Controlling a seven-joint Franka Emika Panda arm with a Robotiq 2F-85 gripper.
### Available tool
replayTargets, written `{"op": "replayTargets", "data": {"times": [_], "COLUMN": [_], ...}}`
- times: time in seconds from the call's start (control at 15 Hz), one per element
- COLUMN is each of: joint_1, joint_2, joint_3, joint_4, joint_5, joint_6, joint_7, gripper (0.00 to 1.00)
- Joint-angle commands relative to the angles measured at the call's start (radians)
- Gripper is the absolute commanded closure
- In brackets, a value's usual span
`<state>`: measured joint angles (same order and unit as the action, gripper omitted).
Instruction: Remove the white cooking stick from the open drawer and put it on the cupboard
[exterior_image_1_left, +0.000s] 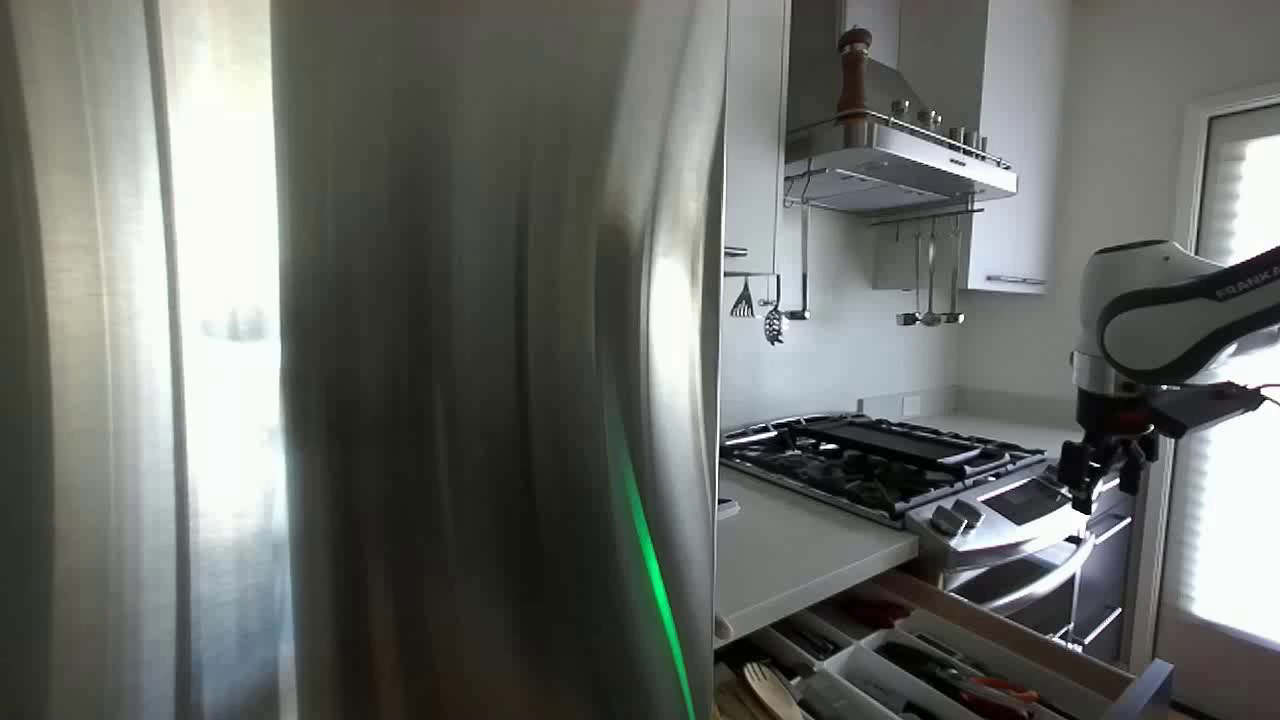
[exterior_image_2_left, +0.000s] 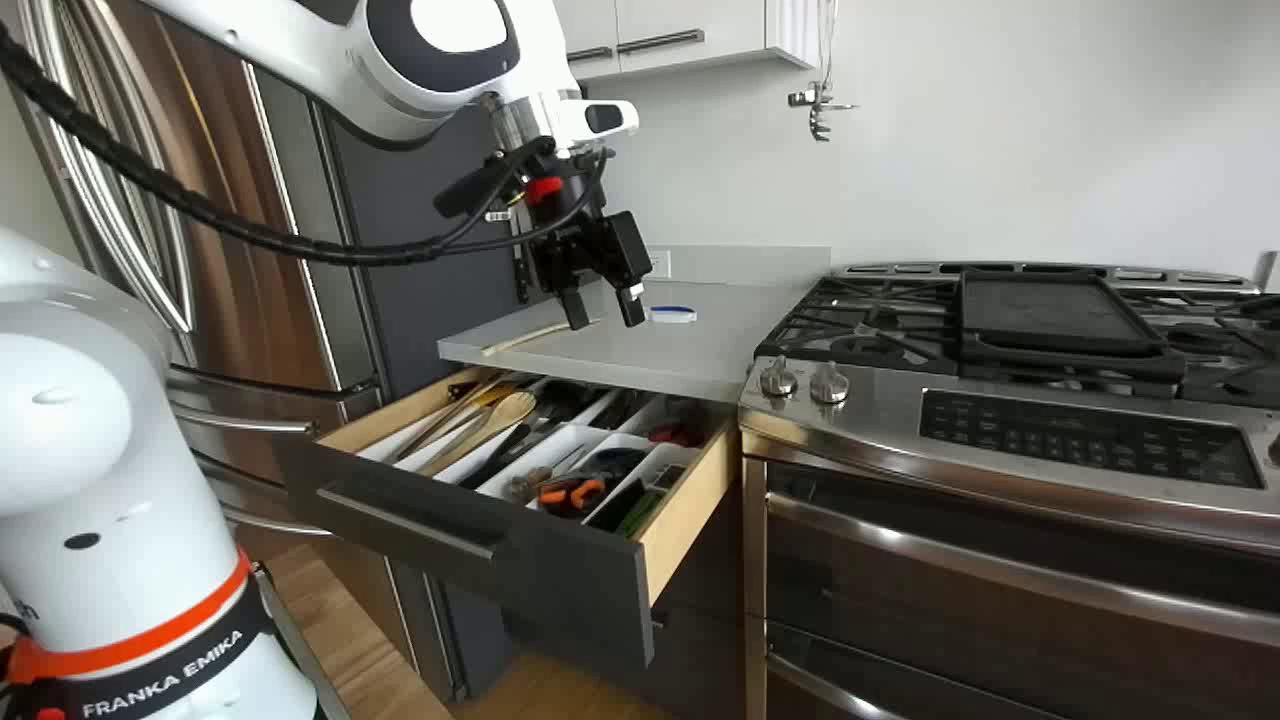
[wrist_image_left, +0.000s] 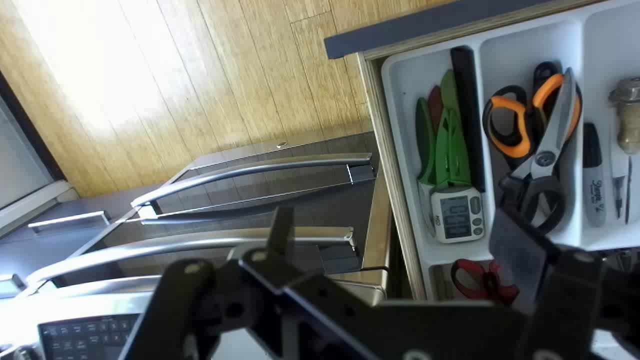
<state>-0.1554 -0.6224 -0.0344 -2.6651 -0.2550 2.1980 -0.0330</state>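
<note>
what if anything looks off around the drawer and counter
A pale stick lies slantwise on the counter, one end by its front edge, away from the wooden spoon in the open drawer; perhaps set there deliberately. No spill or damage shows.

The arm (exterior_image_2_left: 400, 98) reaches out from its base (exterior_image_2_left: 130, 545), bent at the joints, the wrist (exterior_image_2_left: 535, 118) angled downward. Below it the gripper (exterior_image_2_left: 602, 308) hangs in mid-air, pointing down with a slight tilt in an exterior view. Its fingers (exterior_image_2_left: 573, 308) stand well apart, and the wrist view shows the same wide gap between them.
</note>
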Motion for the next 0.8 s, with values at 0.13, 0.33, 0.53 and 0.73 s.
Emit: {"op": "replayTargets", "data": {"times": [0.13, 0.33, 0.53, 0.73], "joint_1": [0.008, 0.008, 0.039, 0.107], "joint_2": [0.000, 0.000, 0.020, 0.044], "joint_3": [-0.007, -0.007, 0.026, 0.110], "joint_4": [0.002, 0.002, 0.029, 0.085], "joint_5": [-0.004, -0.004, 0.018, 0.065], "joint_6": [-0.004, -0.004, -0.018, -0.066], "joint_7": [0.004, 0.004, 0.029, 0.095], "gripper": [0.00, 0.00, 0.00, 0.00]}}
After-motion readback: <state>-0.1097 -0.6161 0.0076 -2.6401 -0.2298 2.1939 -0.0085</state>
